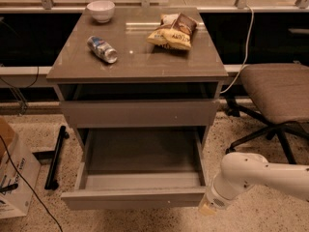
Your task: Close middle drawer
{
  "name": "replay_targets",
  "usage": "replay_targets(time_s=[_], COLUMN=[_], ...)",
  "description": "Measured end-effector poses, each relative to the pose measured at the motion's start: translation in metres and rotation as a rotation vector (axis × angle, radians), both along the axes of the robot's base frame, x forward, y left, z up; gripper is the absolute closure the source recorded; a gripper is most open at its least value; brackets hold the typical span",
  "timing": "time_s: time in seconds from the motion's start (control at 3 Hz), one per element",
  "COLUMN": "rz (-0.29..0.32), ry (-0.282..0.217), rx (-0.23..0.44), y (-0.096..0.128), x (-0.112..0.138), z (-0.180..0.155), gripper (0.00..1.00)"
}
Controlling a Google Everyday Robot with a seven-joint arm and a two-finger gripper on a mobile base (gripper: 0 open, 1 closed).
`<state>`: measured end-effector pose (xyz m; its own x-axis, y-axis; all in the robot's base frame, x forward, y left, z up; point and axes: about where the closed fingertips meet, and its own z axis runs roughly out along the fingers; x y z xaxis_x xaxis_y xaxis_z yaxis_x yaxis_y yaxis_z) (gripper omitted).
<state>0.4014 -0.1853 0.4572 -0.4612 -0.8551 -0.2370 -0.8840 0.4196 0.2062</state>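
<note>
Chip bag print unreadable; middle drawer open above speckled floor; gripper at its right front corner, whether open or closed unclear.

gripper visible beside middle drawer corner, chair cropped

I'm looking down through the one camera, sitting high in front of the tabletop and facing its far edge, fairly close in. The gripper is hanging below and, I think, just forward of the front right corner.
</note>
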Motion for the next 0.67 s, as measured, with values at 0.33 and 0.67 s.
replay_targets(time_s=[0.33, 0.67], rz=[-0.009, 0.023], ry=[-0.017, -0.095], rx=[0.004, 0.006], y=[0.01, 0.039], x=[0.009, 0.037], z=[-0.014, -0.045], gripper=[1.0, 1.0])
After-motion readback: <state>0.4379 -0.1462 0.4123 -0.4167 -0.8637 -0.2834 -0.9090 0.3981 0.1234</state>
